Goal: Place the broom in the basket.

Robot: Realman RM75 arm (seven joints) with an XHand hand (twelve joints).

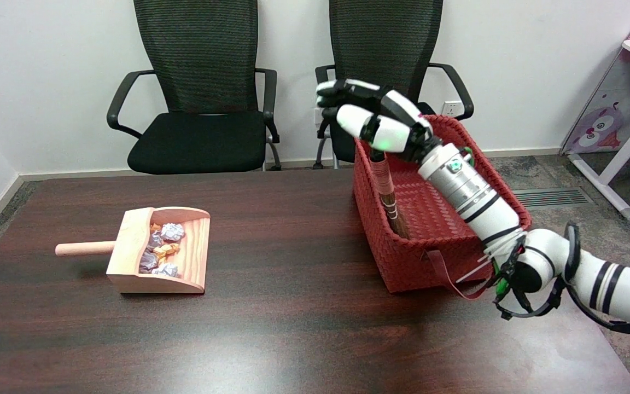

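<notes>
1. Head view: right hand (372, 117) above the far left rim of the red woven basket (402, 268), fingers open and extended just above the top of the broom (387, 191).
2. Broom standing nearly upright inside basket, leaning against its left wall, bristle end down.
3. Basket on dark bench (293, 328), right side.
4. Well apart to the left: wooden dustpan (184, 257) holding crumpled paper balls (162, 246).
5. Beyond bench: two black chairs (200, 109).
</notes>
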